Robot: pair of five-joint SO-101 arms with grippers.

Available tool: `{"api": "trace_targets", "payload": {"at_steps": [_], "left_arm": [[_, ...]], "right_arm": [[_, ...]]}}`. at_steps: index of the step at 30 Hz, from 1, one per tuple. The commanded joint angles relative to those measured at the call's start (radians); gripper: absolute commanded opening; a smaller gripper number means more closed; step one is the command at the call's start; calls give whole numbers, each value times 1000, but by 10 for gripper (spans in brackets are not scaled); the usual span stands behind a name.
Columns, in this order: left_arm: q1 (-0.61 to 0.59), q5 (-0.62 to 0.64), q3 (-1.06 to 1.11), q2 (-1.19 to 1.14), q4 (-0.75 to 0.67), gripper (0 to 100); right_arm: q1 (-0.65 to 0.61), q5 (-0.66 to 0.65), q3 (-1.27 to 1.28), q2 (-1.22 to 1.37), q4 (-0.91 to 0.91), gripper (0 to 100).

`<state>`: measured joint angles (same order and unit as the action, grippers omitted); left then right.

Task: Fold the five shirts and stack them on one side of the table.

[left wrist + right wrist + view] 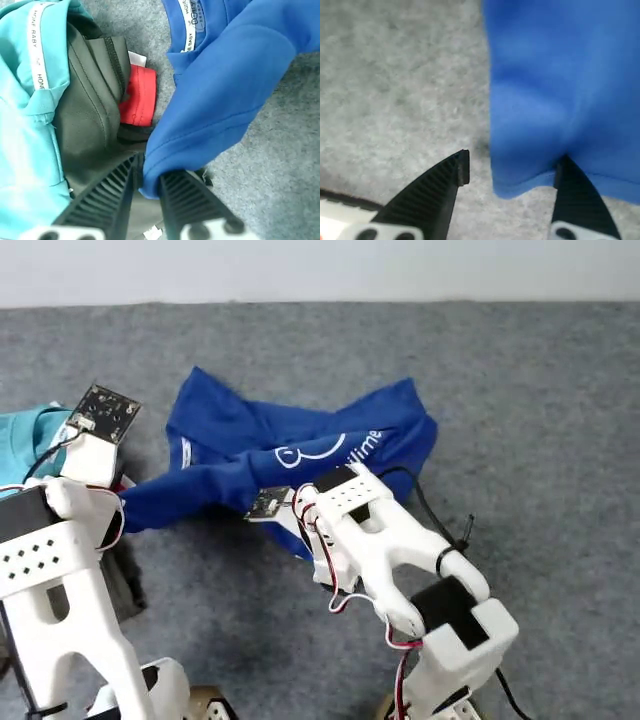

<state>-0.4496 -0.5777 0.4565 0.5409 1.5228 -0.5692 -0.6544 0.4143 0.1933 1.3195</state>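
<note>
A blue shirt point(290, 445) lies crumpled in the middle of the grey table, with one sleeve stretched out toward the left arm. In the left wrist view my left gripper point(150, 186) is shut on the end of that blue sleeve point(220, 95). My right gripper point(512, 170) stands open, its fingers on either side of a hanging edge of the blue shirt point(560, 75), just above the table. In the high view the right arm point(350, 505) sits over the shirt's near edge. A teal shirt point(25, 130), a dark olive shirt point(90, 115) and a red one point(139, 96) lie bunched beside the left gripper.
The teal shirt point(25, 435) lies at the table's left edge, behind the left arm point(60, 540). Dark cloth point(125, 580) lies by the left arm's base. The grey table point(540, 410) is bare on the right and at the back. A black cable point(440, 520) runs beside the right arm.
</note>
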Motion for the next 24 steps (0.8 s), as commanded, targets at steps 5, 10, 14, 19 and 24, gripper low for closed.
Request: {"api": "trace_targets", "payload": {"at_steps": [5, 10, 14, 19, 24], "left_arm": [[-5, 8, -16, 25, -12, 15], [-5, 8, -16, 25, -12, 15], [-5, 8, -16, 25, -12, 15], [-5, 8, -16, 25, -12, 15], [-5, 6, -18, 25, -12, 15]], "right_arm": [[64, 2, -20, 76, -62, 263], [94, 6, -83, 143, -39, 259], [102, 3, -157, 200, -7, 136], [107, 2, -273, 249, 38, 76], [107, 2, -391, 252, 116, 75]]}}
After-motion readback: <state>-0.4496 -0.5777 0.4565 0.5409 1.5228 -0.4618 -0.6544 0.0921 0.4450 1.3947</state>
